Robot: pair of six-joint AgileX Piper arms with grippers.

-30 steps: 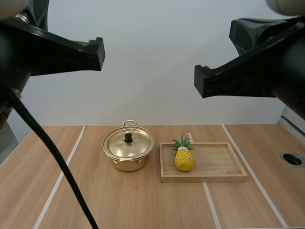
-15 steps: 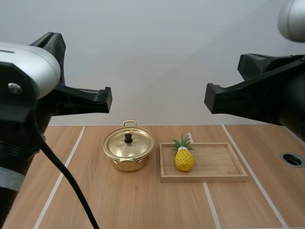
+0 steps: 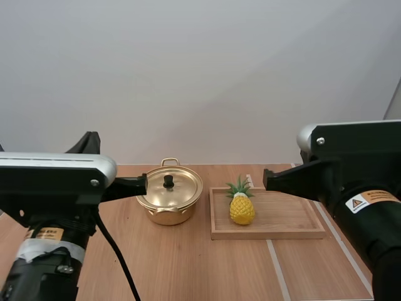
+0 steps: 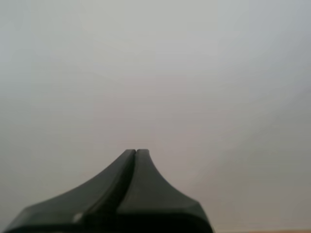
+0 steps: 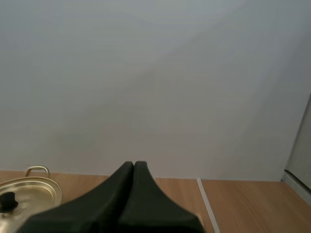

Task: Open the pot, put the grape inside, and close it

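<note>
A gold pot stands on the wooden table with its lid on, black knob on top. To its right a yellow toy pineapple stands in a wooden tray; I see no grapes. My left gripper hangs in the air just left of the pot, fingers together as one dark wedge. My right gripper hovers by the tray's right end, also shut on nothing. Past the right gripper's fingers, the pot lid shows.
White stripes run front to back across the wooden table. The two arms' bodies stand at the near left and near right. A plain grey wall rises behind the table.
Both arms have come down and forward in the high view, so their white and black bodies now show. The pot, tray and pineapple have not moved.
</note>
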